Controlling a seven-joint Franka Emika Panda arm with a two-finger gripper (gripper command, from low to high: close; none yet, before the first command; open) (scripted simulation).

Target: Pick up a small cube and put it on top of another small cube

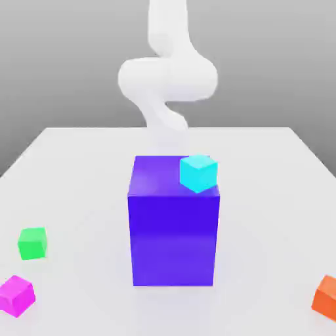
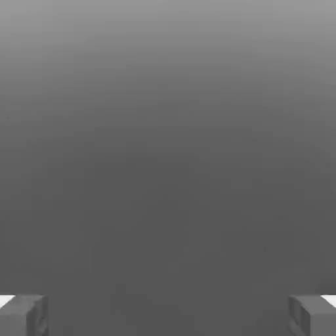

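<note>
Resting on the table (image 1: 79, 170) at about 8 o'clock from the big blue block (image 1: 172, 243), the pink cube (image 1: 16, 294) awaits pickup, the end effector (image 2: 168, 315) spread wide and holding nothing.

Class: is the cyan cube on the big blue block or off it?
On it: the cyan cube rests on the blue block's top, near one corner.

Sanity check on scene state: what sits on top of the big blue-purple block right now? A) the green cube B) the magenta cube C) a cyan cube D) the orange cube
C: the cyan cube rests on the big blue-purple block at its top corner toward the exterior view's right, while the magenta cube, green cube and orange cube lie on the table.
</note>
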